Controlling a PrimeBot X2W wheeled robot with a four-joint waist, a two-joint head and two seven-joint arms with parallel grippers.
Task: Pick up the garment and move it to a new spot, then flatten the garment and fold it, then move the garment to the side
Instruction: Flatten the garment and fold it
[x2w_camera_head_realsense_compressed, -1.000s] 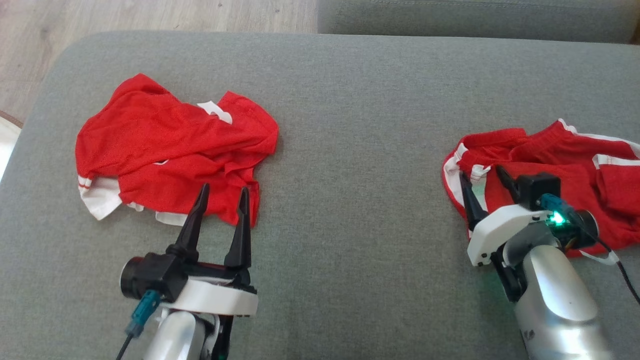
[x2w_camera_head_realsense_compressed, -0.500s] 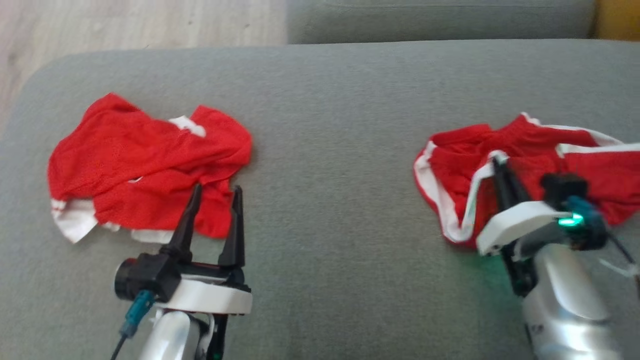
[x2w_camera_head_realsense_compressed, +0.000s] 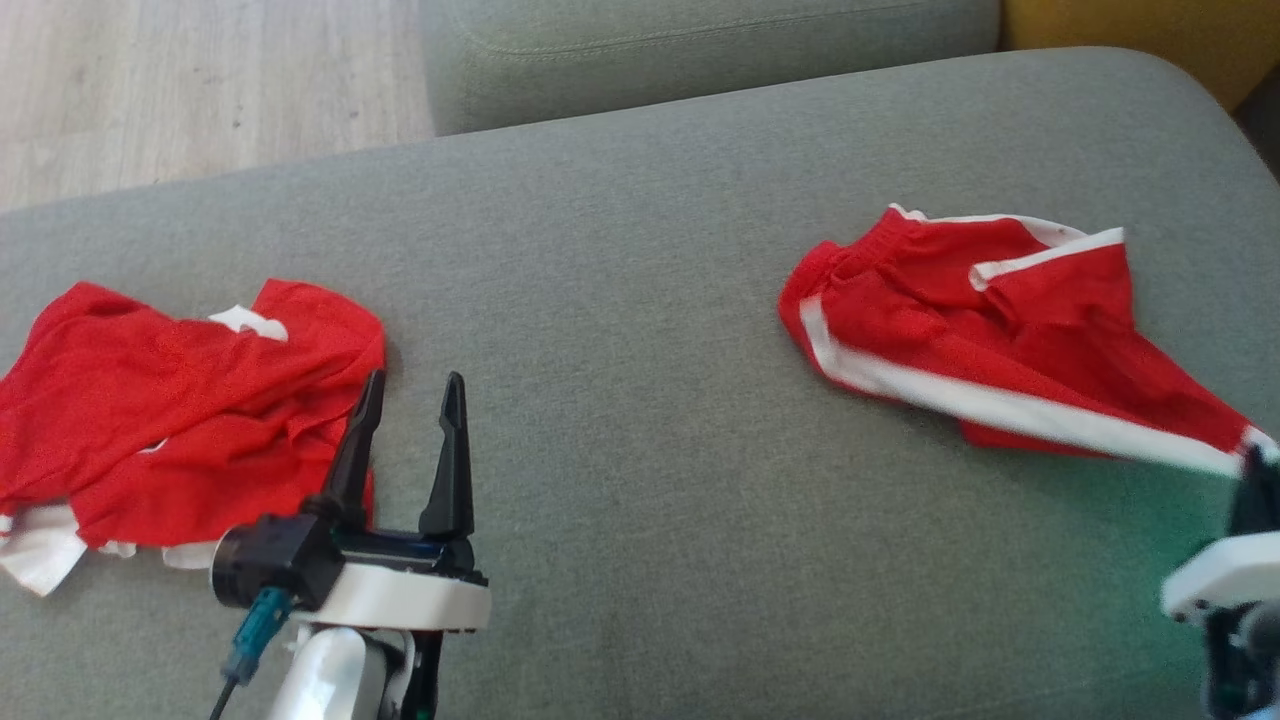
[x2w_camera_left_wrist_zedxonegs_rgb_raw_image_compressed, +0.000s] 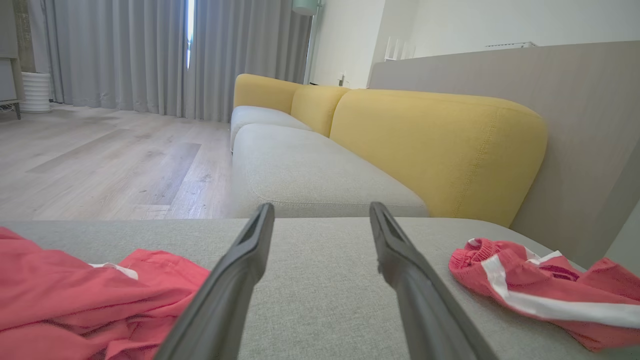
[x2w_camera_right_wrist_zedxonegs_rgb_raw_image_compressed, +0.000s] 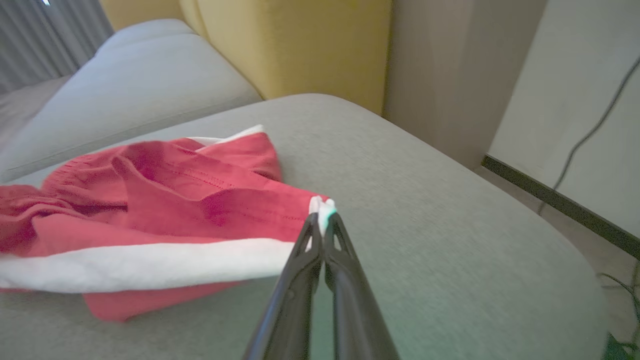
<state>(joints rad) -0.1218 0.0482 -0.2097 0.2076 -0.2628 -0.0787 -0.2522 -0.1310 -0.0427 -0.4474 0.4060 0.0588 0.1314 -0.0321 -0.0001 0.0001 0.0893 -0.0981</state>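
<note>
Item: your right gripper, clamped on the red shorts at a corner, seemingly to drag them; left gripper spread, empty.

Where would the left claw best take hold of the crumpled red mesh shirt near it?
Probably the bunched right edge of the crumpled red mesh shirt, approached from the robot's side: folds stand up off the grey sofa cushion there, right beside the open left claw.

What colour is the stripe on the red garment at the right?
The stripe on the garment is white; the right wrist view shows it best.
</note>
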